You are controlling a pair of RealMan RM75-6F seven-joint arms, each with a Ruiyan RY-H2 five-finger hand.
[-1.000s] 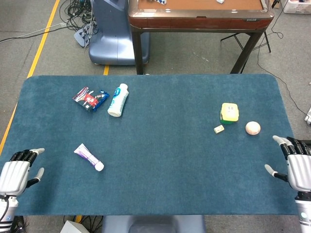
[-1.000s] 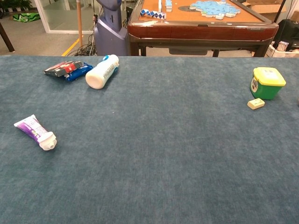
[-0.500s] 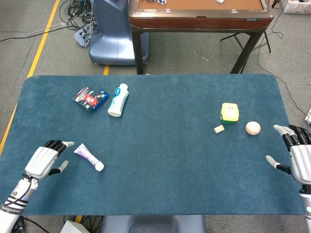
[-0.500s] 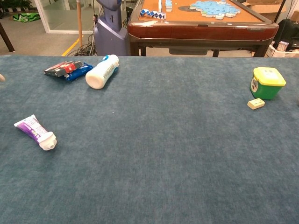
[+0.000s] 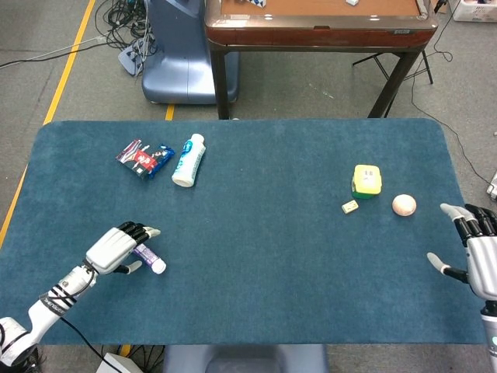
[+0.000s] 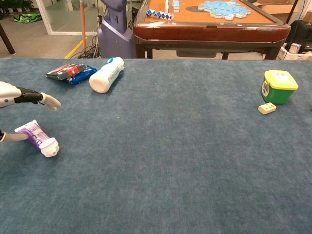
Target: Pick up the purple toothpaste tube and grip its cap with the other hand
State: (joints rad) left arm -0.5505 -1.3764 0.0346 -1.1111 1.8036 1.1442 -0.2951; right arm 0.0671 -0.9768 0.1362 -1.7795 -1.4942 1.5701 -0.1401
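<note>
The purple toothpaste tube (image 5: 146, 257) (image 6: 35, 134) lies flat on the blue table near the front left, its white cap (image 5: 158, 266) (image 6: 49, 147) pointing toward the front right. My left hand (image 5: 119, 248) (image 6: 19, 96) hovers over the tube's flat tail end, fingers spread apart, holding nothing; in the head view it hides that end. My right hand (image 5: 477, 249) stays at the table's right edge, fingers apart and empty; the chest view does not show it.
A white bottle (image 5: 188, 160) and a red and blue packet (image 5: 144, 158) lie at the back left. A green box with a yellow lid (image 5: 366, 181), a small pale block (image 5: 350, 206) and a pale ball (image 5: 404, 204) sit at the right. A wooden table (image 5: 318, 23) stands behind.
My left hand has moved right and forward from the table's left edge to just above the tube's tail. The right hand drifted slightly outward. The tube has not moved.
</note>
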